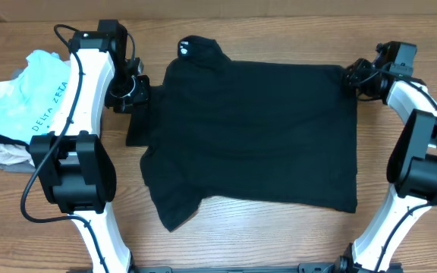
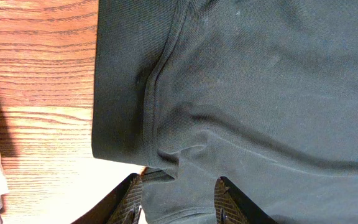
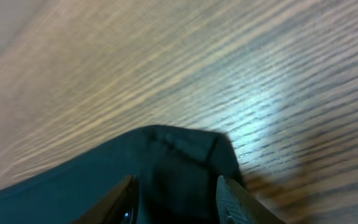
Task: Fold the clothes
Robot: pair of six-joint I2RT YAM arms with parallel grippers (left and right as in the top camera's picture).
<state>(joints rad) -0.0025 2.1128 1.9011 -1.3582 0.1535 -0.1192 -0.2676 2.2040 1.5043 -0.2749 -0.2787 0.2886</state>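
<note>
The black shirt (image 1: 256, 129) lies spread over the middle of the table (image 1: 279, 235), fairly flat, its collar turned toward 11 o'clock. A small white neck label (image 1: 184, 50) shows there, with print too small to read. The only legible writing is "DELTA ZETA" (image 1: 50, 106), in dark letters on a light-blue shirt (image 1: 29, 98) that tops a pile of white and grey garments (image 1: 2, 155) at 9 o'clock, well apart from the black shirt.

The black shirt's edge at 3 o'clock runs straight. A sleeve sticks out flat at 9 o'clock, and the cloth bunches into a rounded lobe at 7 o'clock. Bare wood is open in a strip along 12 o'clock and more widely at 6 o'clock between the two arm bases.

The left fingers (image 2: 132, 200) stand apart at the sleeve side, well above the cloth, with nothing in the gap between them. The right fingers (image 3: 232, 200) are at the 2 o'clock corner, also apart, and the shirt's corner sits between them on the table.
</note>
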